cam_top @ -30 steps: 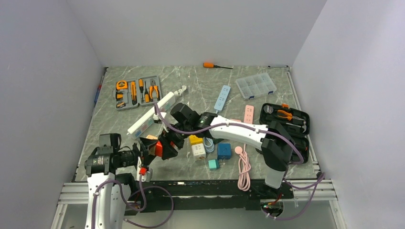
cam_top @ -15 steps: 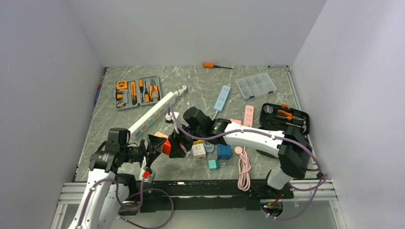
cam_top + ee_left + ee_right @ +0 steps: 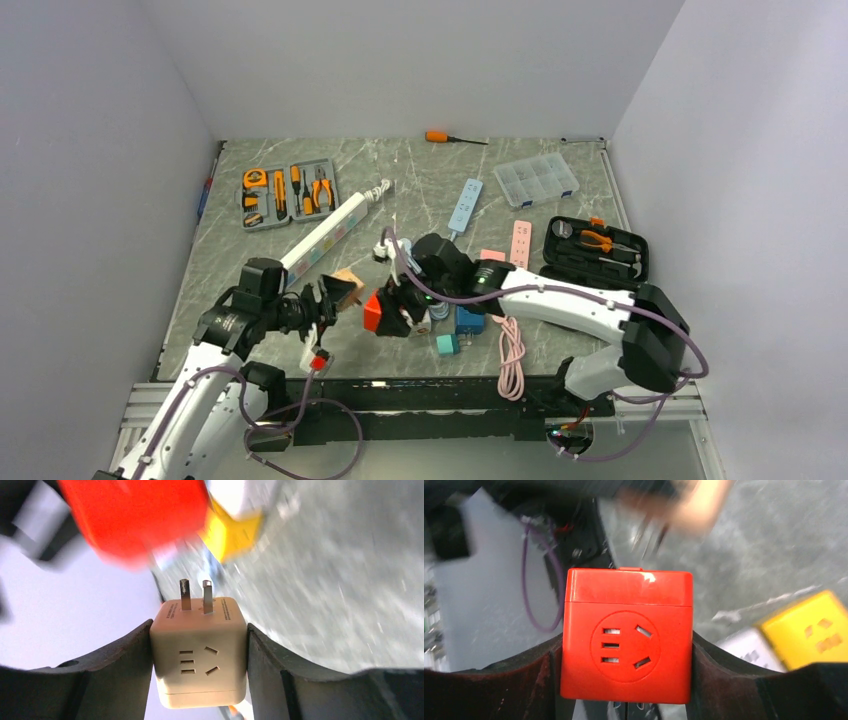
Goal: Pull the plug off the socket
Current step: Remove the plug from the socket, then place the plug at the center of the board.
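The pull appears done. The beige plug (image 3: 198, 645), prongs bare, is clamped between the left gripper (image 3: 198, 677) jaws. The red socket (image 3: 626, 635) is clamped by the right gripper (image 3: 625, 675). Both are held apart at lower centre of the top view. Only setting down seems left.

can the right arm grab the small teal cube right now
Probably not: the right gripper is shut on the red cube, so its jaws are full, though the teal cube lies nearby, uncovered.
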Controlling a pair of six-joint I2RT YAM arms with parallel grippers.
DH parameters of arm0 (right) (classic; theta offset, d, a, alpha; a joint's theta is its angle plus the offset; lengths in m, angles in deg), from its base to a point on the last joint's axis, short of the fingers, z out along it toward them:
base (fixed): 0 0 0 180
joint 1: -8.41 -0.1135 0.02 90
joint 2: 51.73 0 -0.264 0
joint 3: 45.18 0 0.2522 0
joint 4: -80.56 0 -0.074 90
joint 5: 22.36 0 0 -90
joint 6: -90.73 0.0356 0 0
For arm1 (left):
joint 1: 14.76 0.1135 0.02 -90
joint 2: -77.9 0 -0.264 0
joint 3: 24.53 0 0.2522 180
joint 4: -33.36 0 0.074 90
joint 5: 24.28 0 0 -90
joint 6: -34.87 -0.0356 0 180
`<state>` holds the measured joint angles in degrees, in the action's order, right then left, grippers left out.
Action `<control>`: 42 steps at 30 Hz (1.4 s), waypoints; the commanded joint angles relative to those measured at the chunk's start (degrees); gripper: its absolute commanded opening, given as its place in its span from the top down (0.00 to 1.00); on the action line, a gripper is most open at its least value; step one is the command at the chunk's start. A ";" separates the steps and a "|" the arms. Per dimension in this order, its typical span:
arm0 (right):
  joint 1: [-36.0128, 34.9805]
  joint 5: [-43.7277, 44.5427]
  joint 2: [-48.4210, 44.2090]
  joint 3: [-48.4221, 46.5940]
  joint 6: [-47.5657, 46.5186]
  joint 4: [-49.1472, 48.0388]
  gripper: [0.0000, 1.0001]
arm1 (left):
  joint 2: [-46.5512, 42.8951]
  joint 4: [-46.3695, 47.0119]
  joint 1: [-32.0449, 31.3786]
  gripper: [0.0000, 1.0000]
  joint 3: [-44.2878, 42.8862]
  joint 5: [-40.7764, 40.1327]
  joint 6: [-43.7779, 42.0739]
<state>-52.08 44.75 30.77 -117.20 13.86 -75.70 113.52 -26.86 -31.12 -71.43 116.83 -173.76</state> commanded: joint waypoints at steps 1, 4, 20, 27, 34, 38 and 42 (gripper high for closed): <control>-0.41 -8.29 -8.37 1.91 1.70 6.99 1.00 | 0.99 0.83 1.30 0.99 0.13 -21.90 -2.13; -0.46 -8.59 -7.61 1.11 2.23 5.44 1.00 | 0.06 3.02 -0.32 0.85 -0.08 -21.25 1.81; 15.01 18.48 -8.30 -0.40 5.84 13.92 1.00 | 4.12 7.97 -5.29 1.00 -4.37 -24.77 33.63; 22.64 27.51 -9.47 3.87 11.13 17.44 1.00 | 12.96 -1.85 -17.08 1.00 -13.31 -35.19 57.64; 25.15 31.07 -7.47 6.65 14.56 20.37 1.00 | 17.30 0.54 -26.78 1.00 -19.40 -40.10 64.66; 25.92 31.06 -7.00 9.30 16.20 20.52 1.00 | 19.75 2.23 -30.97 1.00 -22.16 -41.68 68.28; 27.96 30.32 -6.87 12.33 16.78 19.03 1.00 | 21.16 2.38 -33.46 1.00 -23.88 -42.71 68.89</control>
<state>-25.94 73.82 23.79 -106.82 28.74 -55.77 134.19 -26.92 -62.68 -91.72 76.35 -108.45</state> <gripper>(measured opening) 0.637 0.632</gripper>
